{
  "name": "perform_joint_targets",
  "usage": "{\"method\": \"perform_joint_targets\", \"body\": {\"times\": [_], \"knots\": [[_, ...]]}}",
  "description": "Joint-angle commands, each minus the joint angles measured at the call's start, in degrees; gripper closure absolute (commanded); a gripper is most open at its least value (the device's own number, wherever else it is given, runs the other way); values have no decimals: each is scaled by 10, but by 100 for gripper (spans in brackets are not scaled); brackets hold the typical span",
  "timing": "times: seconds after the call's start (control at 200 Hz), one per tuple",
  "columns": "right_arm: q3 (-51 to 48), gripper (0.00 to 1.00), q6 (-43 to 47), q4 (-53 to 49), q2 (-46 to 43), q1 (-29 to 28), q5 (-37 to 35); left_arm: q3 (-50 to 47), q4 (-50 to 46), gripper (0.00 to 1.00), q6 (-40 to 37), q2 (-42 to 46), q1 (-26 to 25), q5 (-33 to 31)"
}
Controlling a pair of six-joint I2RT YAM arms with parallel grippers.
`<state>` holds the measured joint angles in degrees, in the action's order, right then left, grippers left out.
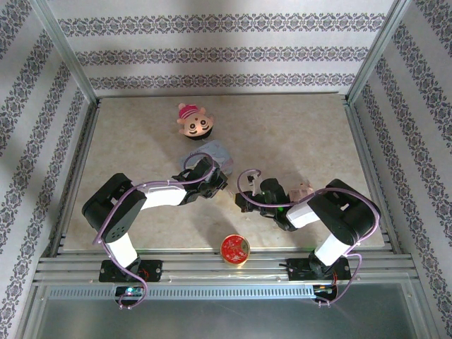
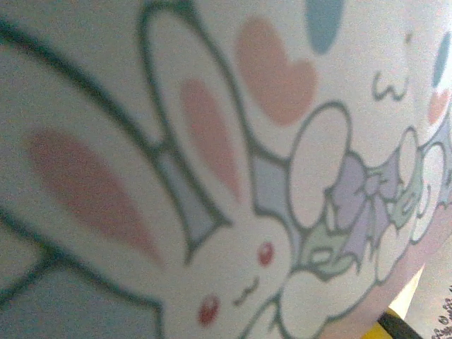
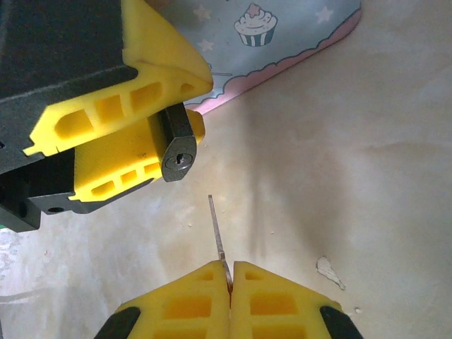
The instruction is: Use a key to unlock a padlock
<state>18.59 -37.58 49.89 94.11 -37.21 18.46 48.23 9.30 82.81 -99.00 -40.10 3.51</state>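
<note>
In the right wrist view, the right gripper [image 3: 231, 267] has its yellow fingers pressed together on the key [image 3: 219, 236]. The thin grey blade sticks out from between the tips and points toward the padlock [image 3: 178, 150]. The left gripper [image 3: 191, 106] pinches the small dark padlock between its own yellow fingers, with the keyhole end turned to face the key. The tip of the key stops short of the keyhole, so the two are near but apart, with bare table [image 3: 353, 176] showing between them. Just beyond the padlock lies the pastel tin [image 3: 296, 35], whose pink scalloped edge runs past the left gripper's fingers; the left wrist view looks closely at its bunny picture. From the top view, the two grippers meet mid-table, the left gripper [image 1: 217, 182] at the near edge of the tin and the right gripper [image 1: 242, 203] just right of it and nearer. A plush toy [image 1: 195, 121] lies farther back, and a red round object [image 1: 234, 248] sits at the near edge.
</note>
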Motion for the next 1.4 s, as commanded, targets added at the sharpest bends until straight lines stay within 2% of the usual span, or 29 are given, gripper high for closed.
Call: {"method": "perform_joint_targets", "body": {"times": [0.0,0.425,1.394], "knots": [[-3,100,2,6,-9,4,-9,-17,-17,97,51,-26,7,69],[8,100,17,8,-21,-3,-11,-16,-16,97,51,-31,8,75],[37,100,11,10,10,-8,-9,-18,-9,97,53,-30,8,78]]}}
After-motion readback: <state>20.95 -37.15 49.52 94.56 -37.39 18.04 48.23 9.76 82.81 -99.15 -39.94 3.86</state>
